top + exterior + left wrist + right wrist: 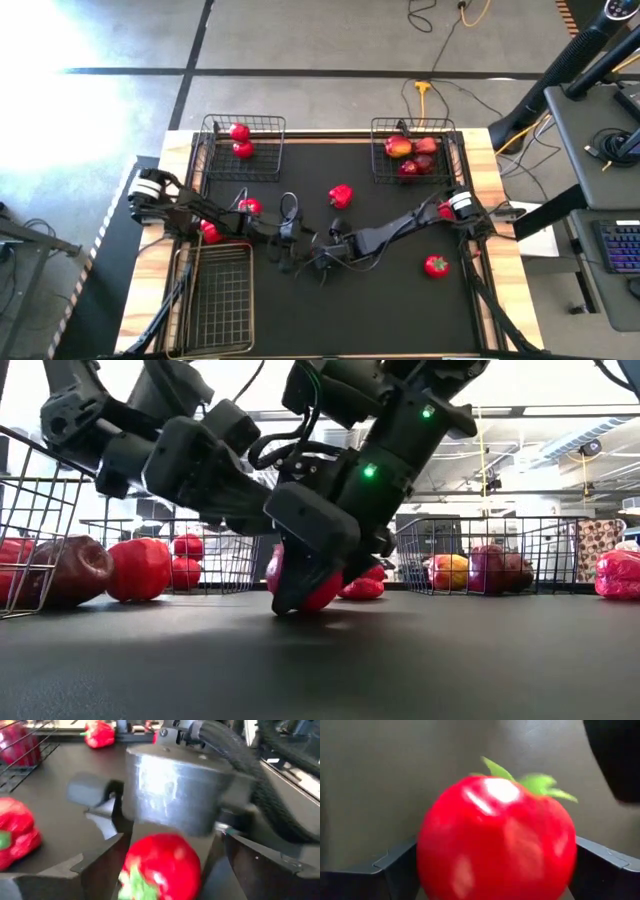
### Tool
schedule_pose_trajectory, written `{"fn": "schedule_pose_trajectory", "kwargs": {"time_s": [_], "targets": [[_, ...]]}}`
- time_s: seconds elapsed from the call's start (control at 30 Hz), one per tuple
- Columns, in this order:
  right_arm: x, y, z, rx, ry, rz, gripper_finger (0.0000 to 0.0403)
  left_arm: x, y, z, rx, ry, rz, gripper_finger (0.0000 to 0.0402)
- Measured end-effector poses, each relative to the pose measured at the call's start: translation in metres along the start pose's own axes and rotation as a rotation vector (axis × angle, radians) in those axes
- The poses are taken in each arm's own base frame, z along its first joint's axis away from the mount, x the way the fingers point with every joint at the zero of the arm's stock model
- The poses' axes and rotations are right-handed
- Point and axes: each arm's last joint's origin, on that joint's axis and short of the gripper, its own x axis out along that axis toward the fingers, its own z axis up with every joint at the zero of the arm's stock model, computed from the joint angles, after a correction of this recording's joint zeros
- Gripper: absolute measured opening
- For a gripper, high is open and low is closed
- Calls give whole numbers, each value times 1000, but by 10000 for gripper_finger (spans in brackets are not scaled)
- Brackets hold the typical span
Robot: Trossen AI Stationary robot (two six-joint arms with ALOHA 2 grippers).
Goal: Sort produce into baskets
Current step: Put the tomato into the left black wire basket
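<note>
A round red tomato with a green top (pixel 495 840) sits at the table's middle between both grippers; it also shows in the low view (pixel 322 592) and the left wrist view (pixel 160 865). The arms hide it in the high view. My right gripper (pixel 497 870), reaching in from the right (pixel 322 252), is shut on it. My left gripper (pixel 165 875), reaching in from the left (pixel 298 240), is open. Its fingers stand on either side of the same tomato; I cannot tell whether they touch it. My right gripper pinches the tomato between its two fingers, one on each side (pixel 426 865), with the green top (pixel 530 782) facing away from the fingers. The fingers slant down from the table's right. In the low view the tomato's underside (pixel 312 607) is at the table top.
Two tomatoes lie in the far-left basket (pixel 215 150) and apples in the far-right basket (pixel 455 150). A long basket (pixel 220 300) stands near left. Loose on the mat are a pepper (pixel 340 195), red items by the left arm (pixel 210 232) and a tomato (pixel 436 265).
</note>
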Motion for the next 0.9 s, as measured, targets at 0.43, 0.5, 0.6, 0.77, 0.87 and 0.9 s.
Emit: {"fn": "schedule_pose_trajectory", "kwargs": {"time_s": [0.43,0.5,0.6,0.77,0.87,0.9], "targets": [[-4,9,-8,-11,24,29,382,33,3,-20,30,87,23,325],[-5,10,-9,-15,26,30,382,33,3,-21,27,87,35,321],[-6,13,-11,-21,25,30,383,33,3,-23,20,90,36,306],[-11,17,-13,-35,27,35,383,34,4,-24,28,100,36,261],[-24,19,-17,-34,76,35,383,34,4,-24,35,105,37,257],[-31,19,-19,-28,93,30,383,33,4,-24,35,106,40,257]]}}
